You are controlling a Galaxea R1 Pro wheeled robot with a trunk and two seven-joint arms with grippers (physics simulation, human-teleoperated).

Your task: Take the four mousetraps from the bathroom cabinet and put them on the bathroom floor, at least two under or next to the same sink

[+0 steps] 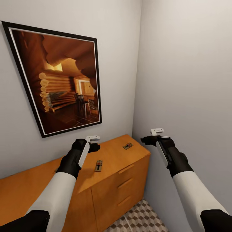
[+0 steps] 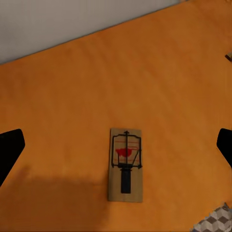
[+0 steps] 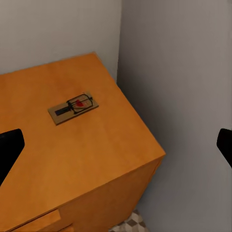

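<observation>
Both hands, left (image 1: 93, 138) and right (image 1: 157, 131), spread and holding nothing above the cabinet (image 1: 106, 193) worktop, with a mousetrap (image 1: 98, 165) below the left: likely light, stiff, best pinched across its long edges.

txt: none legible | mousetraps (image 2: 125, 164) on cabinet (image 1: 112, 154): showing red mark only, no wording | framed pic (image 1: 58, 80) above cabinet: showing no caption

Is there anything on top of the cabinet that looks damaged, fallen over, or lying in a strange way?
Nothing stands out. Besides one mostly hidden by the left arm, two mousetraps lie flat on the cabinet top: one below the left gripper, one near the corner end. They point different ways, but both look whole and unsprung.
</observation>
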